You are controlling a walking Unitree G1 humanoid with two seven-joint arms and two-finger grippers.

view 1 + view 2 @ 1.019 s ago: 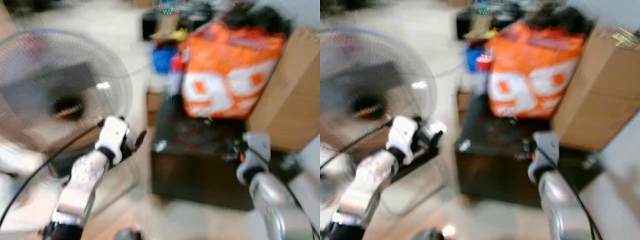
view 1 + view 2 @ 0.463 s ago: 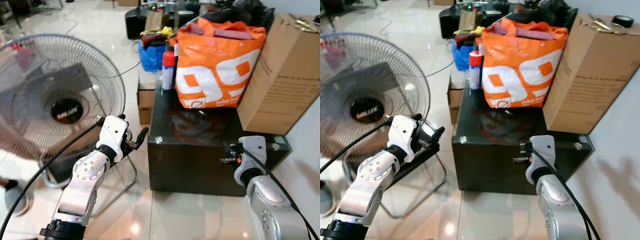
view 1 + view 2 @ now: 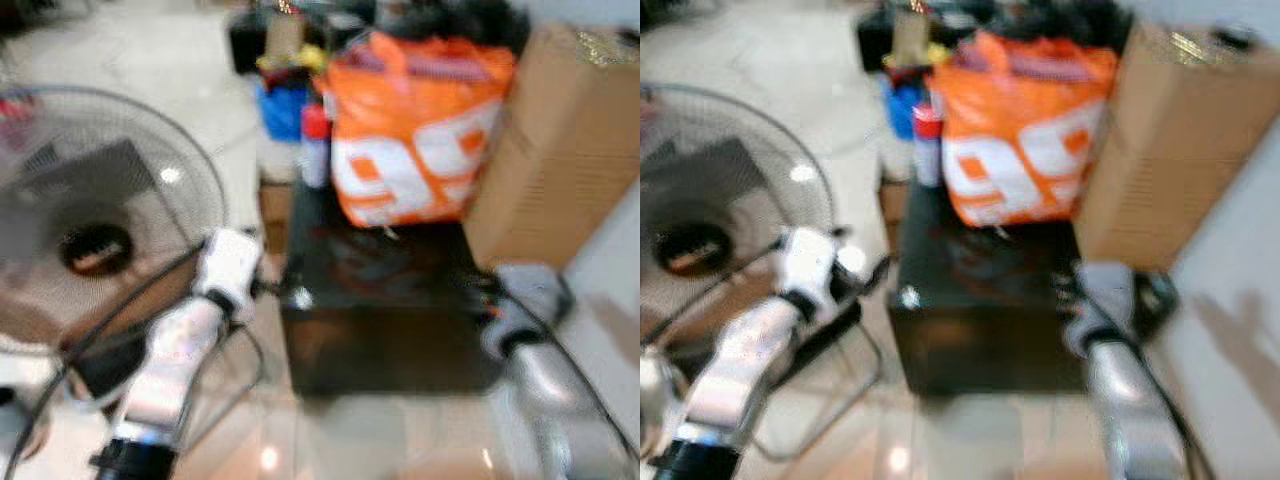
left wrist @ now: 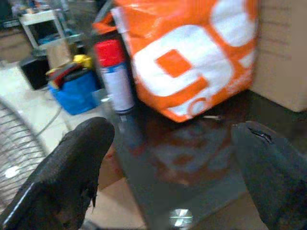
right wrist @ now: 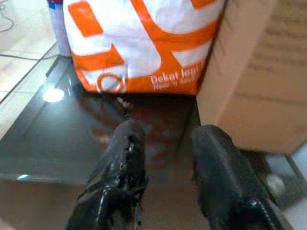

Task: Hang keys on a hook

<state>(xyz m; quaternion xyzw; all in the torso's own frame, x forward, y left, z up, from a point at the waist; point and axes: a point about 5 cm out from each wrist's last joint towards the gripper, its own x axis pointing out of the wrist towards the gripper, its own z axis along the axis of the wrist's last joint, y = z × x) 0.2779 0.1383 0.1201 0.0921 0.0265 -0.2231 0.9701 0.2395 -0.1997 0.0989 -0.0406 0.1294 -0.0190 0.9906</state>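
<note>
The head views are blurred. A small metallic item (image 5: pixel 123 102), perhaps the keys, lies on the black glossy table (image 3: pixel 390 330) at the foot of the orange bag (image 3: pixel 420 140); it is too small to tell for sure. My left gripper (image 3: pixel 262 288) hangs by the table's left front corner, its fingers (image 4: pixel 72 177) spread wide with nothing between them. My right gripper (image 3: pixel 487 290) sits over the table's right front part. Its fingers (image 5: pixel 127 153) are apart and point toward the bag.
A large cardboard box (image 3: pixel 560 150) stands on the table right of the bag. A red-capped spray can (image 4: pixel 112 76) stands left of the bag. A standing fan (image 3: pixel 95 240) fills the left side, close to my left arm. Blue bag (image 3: pixel 285 110) and clutter lie beyond on the tiled floor.
The whole picture has shifted slightly and blurred again, so the camera moved. Both arms have shifted and moved higher in front of the table.
</note>
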